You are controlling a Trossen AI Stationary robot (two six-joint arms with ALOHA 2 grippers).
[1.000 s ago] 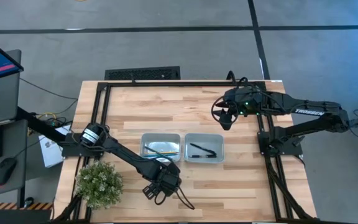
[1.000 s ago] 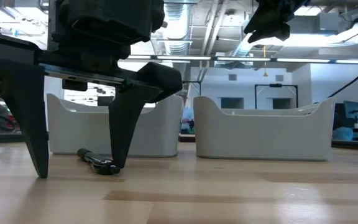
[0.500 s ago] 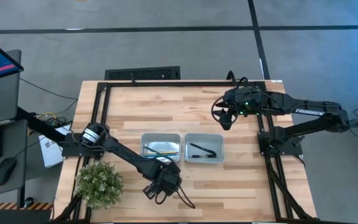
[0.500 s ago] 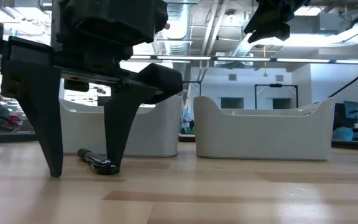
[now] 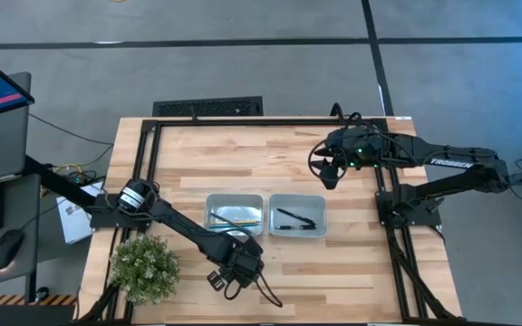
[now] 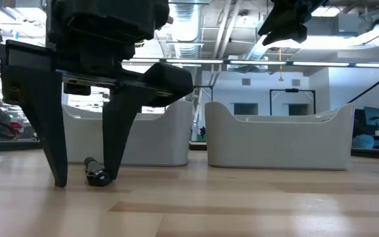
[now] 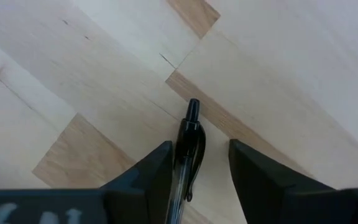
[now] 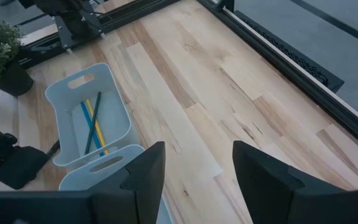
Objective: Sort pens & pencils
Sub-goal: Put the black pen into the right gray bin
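From above, the left claw [image 5: 235, 270] near the surface's [image 5: 333, 272] front edge hides the pen. The low view shows its narrowly parted fingers straddling the pen [image 6: 97, 174], one touching it. The left wrist view cuts off the pen's tip. The right claw [image 5: 331, 169] hangs open near the far right corner.

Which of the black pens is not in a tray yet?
The pen lying on the bare wood between the left tool's open fingers. The other pens already lie inside the right-hand tray.
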